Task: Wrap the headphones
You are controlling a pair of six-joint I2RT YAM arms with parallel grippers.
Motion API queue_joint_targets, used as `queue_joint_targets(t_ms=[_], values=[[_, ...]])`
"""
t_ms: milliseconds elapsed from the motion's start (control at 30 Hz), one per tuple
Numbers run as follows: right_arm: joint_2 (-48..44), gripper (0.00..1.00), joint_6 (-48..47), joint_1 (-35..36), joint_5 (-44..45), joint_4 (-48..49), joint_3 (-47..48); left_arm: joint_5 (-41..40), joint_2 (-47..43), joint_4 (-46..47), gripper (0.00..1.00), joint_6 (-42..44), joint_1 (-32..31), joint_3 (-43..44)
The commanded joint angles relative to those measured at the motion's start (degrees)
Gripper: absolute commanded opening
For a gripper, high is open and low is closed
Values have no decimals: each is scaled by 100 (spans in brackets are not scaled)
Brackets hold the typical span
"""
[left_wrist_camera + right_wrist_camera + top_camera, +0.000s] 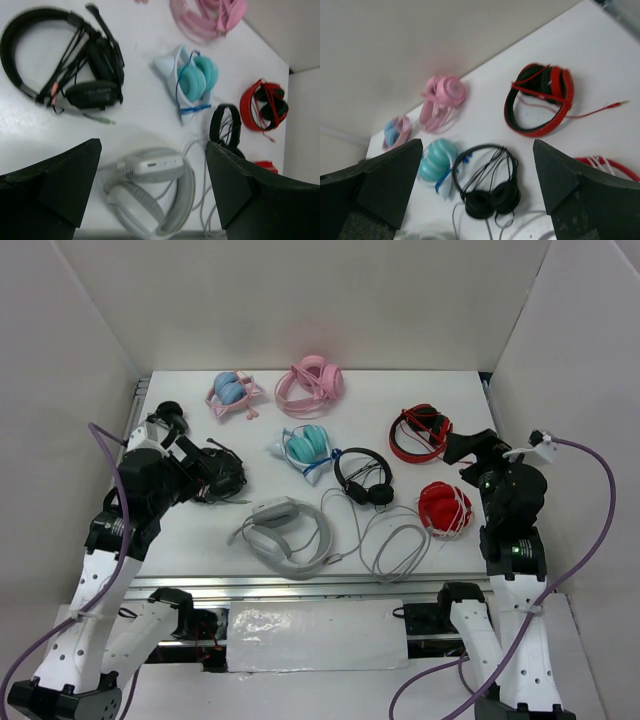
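The light-grey headphones (285, 535) lie flat near the table's front edge, left of centre. Their thin pale cable (395, 545) lies in loose loops to the right. In the left wrist view the headphones (150, 190) lie below and between my fingers, with the cable (204, 200) at their right. My left gripper (205, 468) hovers open and empty up-left of them, also shown in its own view (154, 147). My right gripper (468, 447) is open and empty at the right, well away from them, also shown in its own view (479, 145).
A black headset with a mic (65, 65) lies under the left gripper. Teal (305, 447), small black on-ear (362, 478), red-black (420, 432), red bundled (444, 508), pink (312, 382) and blue-pink (232, 393) pairs lie further back. White walls enclose three sides.
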Motion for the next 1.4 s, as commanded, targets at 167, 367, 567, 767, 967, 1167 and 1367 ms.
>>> queue_joint_targets(t_ms=[167, 367, 567, 767, 967, 1167, 1367], values=[[556, 100, -943, 84, -2970, -306, 470, -50, -467, -745, 99, -487, -443, -571], [1541, 100, -1365, 2722, -1401, -632, 745, -226, -459, -956, 99, -514, -522, -756], [3069, 100, -1795, 4863, 514, -561, 893, -428, -502, -1246, 99, -566, -531, -765], [4572, 100, -2113, 5578, 569, 44, 858, -490, -731, -1352, 99, -619, -540, -879], [5584, 80, -1903, 5332, -3, 492, 1061, -577, -784, -1589, 99, -549, -540, -809], [6112, 51, -1481, 5183, 163, 967, 1070, -490, -766, -1703, 99, -461, -540, -669], [5709, 0, -945, 5200, 331, 1082, 1017, -333, -538, -1571, 99, -215, -549, -590]])
